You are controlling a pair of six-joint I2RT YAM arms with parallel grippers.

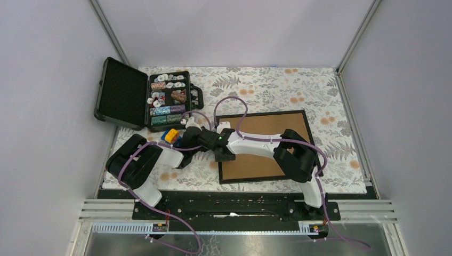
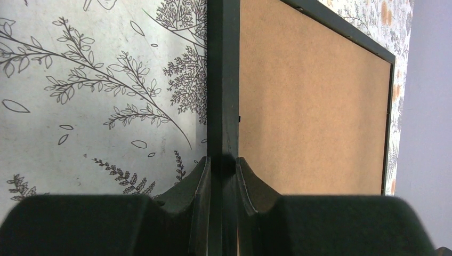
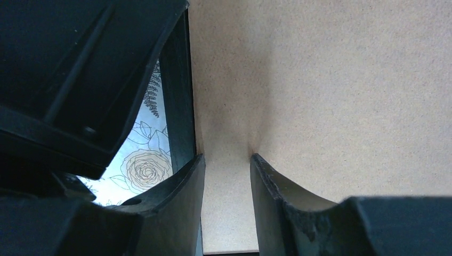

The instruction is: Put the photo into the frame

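The frame (image 1: pixel 277 127) is showing a brown back edged in black moulding; the counter (image 1: pixel 266 88) is wearing pale cloth printed with grey ferns and orange blooms.

Your tabletop (image 1: pixel 325 96), leaf-print cloth all over.
The frame (image 1: pixel 266 125) lies flat on it, brown back up; open black case (image 1: pixel 122 93) far left, small orange-and-blue thing (image 1: pixel 171 136) near it.

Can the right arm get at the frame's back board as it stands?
Probably yes: right gripper sits right at the board, jaws apart, nothing between. Left gripper, clamped on the moulding alongside, doesn't block it.
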